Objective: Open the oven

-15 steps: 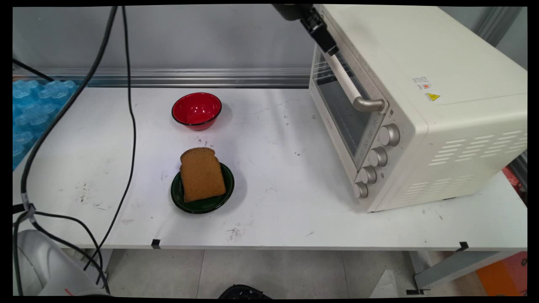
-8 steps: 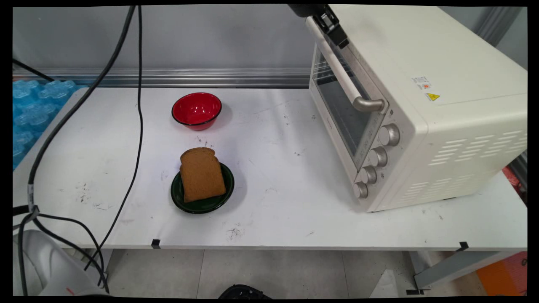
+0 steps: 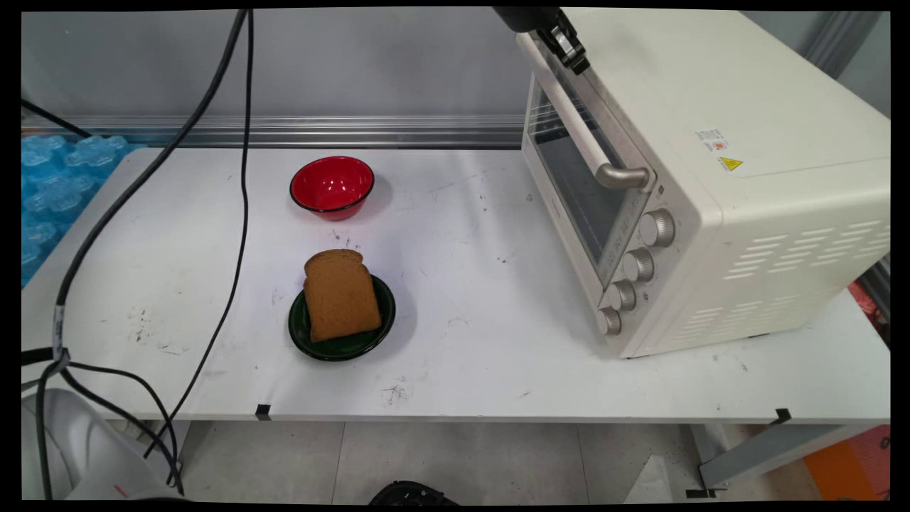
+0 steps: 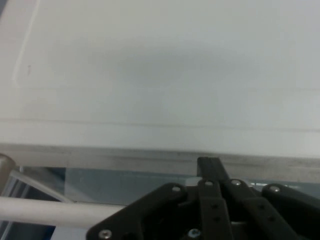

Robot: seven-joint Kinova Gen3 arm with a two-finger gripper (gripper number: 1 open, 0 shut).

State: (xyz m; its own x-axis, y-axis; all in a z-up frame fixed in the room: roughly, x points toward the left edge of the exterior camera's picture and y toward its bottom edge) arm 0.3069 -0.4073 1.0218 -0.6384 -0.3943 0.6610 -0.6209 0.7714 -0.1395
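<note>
Black gripper (image 3: 573,60) is reaching down from the top edge in the main view, touching the top front edge of a cream toaster oven (image 3: 711,178) just above its door handle (image 3: 583,135). The oven is standing on the right of a white table (image 3: 462,341) with its glass door shut. A red bowl (image 3: 332,185) is sitting toward the back, and a brown bread slice (image 3: 341,294) is lying on a dark green plate (image 3: 362,341) nearer the front.

Seen from the hand, the gripper (image 4: 215,172) is pressing close to the oven's pale top (image 4: 160,75), with the handle (image 4: 50,210) crossing lower left. The fingers seem drawn together, holding nothing.
</note>
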